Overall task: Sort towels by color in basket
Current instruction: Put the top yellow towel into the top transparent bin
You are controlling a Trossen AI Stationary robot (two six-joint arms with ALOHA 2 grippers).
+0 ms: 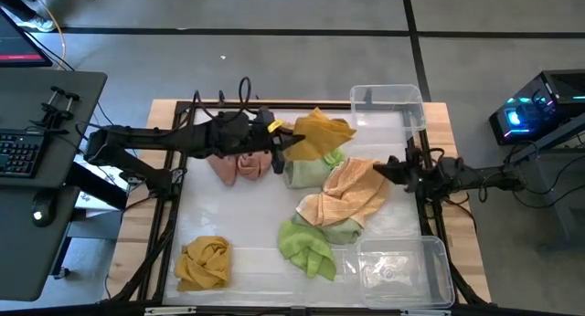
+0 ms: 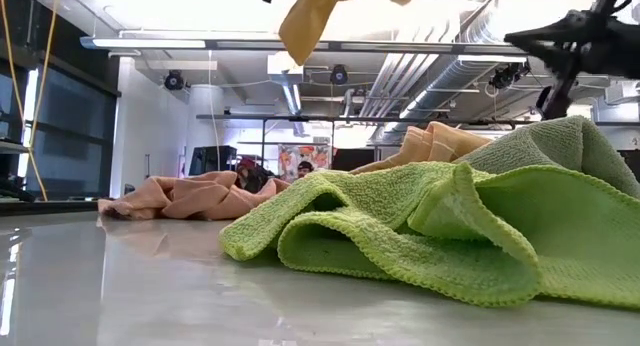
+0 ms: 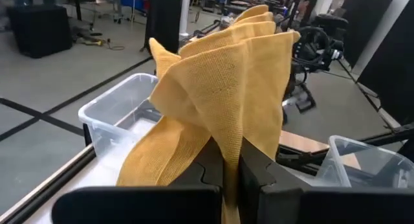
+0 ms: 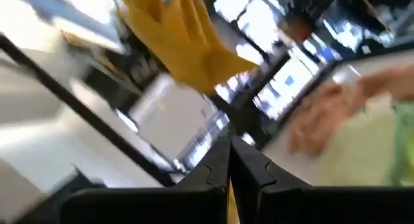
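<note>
1. The left gripper [image 1: 281, 148] is pinched tight on a mustard yellow towel [image 1: 322, 133], holding it up off the table over the middle of the work surface; in the left wrist view the two dark fingers [image 3: 255, 169] meet on the cloth [image 3: 220, 101], which fans out above them.
2. In the low view that held towel [image 2: 312, 16] hangs at the top of the picture, clear of the pile below.
3. The right gripper [image 1: 382, 170] sits at the right side of the table beside the peach orange towel [image 1: 345, 194]; its fingers [image 4: 249, 162] are closed together with nothing between them.
4. Salmon pink towels [image 1: 236, 164] lie just beneath the left arm.
5. A light green towel [image 1: 311, 172] lies under the held yellow one, touching the peach orange towel.
6. Another light green towel [image 1: 307, 247] lies near the front, filling the low view [image 2: 420, 231].
7. A second mustard yellow towel [image 1: 203, 262] lies apart at the front left.
8. One clear bin [image 1: 388, 101] stands at the back right corner, another clear bin [image 1: 407, 272] at the front right.
</note>
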